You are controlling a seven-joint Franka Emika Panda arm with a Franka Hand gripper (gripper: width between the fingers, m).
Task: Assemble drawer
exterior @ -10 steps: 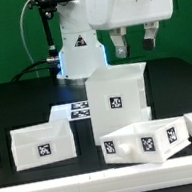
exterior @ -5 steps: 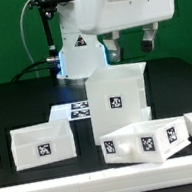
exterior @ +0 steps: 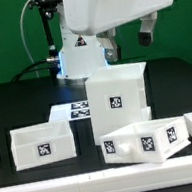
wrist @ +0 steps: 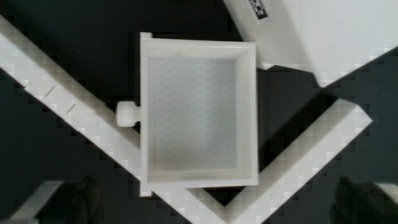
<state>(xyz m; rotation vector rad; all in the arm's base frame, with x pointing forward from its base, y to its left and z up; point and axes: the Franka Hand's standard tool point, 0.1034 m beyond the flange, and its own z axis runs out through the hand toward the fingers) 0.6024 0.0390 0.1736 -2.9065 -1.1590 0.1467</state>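
With its gripper (exterior: 128, 42) spread wide and empty above the near tray (exterior: 142, 142) at the exterior view's right, the arm should descend squarely, straddling the tray's narrow width.

Lighting's bright and flat in the exterior view and looks overhead. The arm (exterior: 119, 4) shell is pretty much blown out to pure white, and the casing (exterior: 120, 100) loses most of its edge detail too. The black table (exterior: 15, 107) swallows any shadows. Both pics are low-res and a bit soft, though the tag (exterior: 114, 103) reads clearly enough. The wrist view is dimmer and greyer. The tray (wrist: 192, 115) is fairly sharp there, while the fingers (wrist: 63, 200) are just dark out-of-focus blobs at the frame edge.
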